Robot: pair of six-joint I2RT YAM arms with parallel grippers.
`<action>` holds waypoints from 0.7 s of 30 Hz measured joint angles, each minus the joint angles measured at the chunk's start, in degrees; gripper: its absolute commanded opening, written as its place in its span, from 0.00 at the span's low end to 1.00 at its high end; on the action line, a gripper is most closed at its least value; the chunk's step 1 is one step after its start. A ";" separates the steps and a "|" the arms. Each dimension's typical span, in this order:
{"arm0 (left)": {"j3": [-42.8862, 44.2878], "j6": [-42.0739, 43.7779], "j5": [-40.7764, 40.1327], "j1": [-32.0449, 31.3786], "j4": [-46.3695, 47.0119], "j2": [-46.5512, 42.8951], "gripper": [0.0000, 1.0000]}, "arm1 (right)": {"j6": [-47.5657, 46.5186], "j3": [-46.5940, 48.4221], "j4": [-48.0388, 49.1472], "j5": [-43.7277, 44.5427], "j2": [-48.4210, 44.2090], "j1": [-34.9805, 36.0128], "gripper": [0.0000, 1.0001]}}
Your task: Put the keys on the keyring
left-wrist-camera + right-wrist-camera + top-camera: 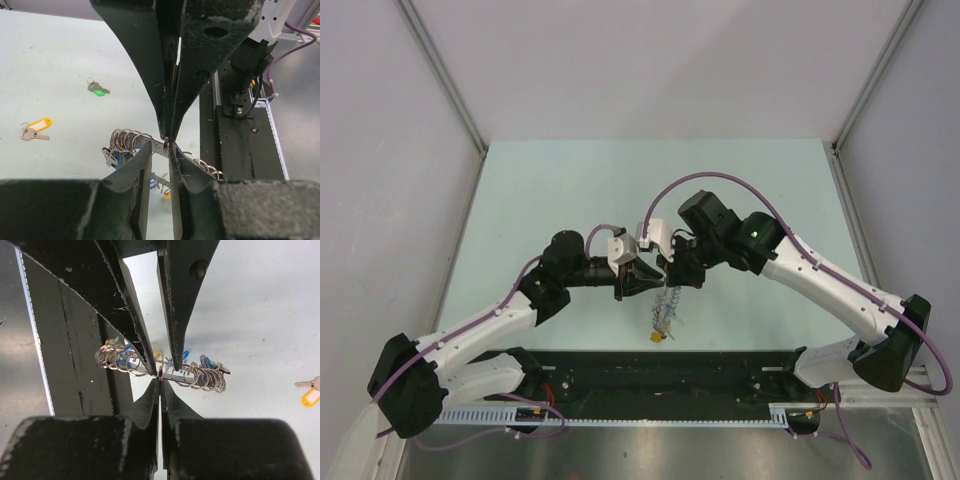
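**Keyring Up High**

Top: the left gripper (638,276) and right gripper (672,272) meet, keyring (666,304) hanging over the counter (570,180).
Left wrist: left one barely open at the ring, grip unclear; green key (98,90) and yellow key (35,129) lie apart.
Right wrist: right one pinches the ring tight.

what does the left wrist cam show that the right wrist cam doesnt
Only the left wrist: the green-headed key lying loose on the table. Only the right wrist: the keyring with its row of loops seen nearly end to end. Both: the left gripper and the right gripper meeting tip to tip at the keyring, plus the yellow-tagged key off to one side, cut off at the frame edge in the right wrist view.
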 measured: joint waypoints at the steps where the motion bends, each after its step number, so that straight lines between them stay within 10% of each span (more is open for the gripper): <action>1: -0.33 -0.24 -0.26 -0.17 0.55 -0.20 0.24 | -0.02 -0.04 0.15 -0.15 -0.02 0.02 0.00; 21: -8.11 -5.55 -0.50 0.13 7.93 -5.88 0.24 | -1.01 -1.73 3.28 -3.76 -0.74 0.57 0.00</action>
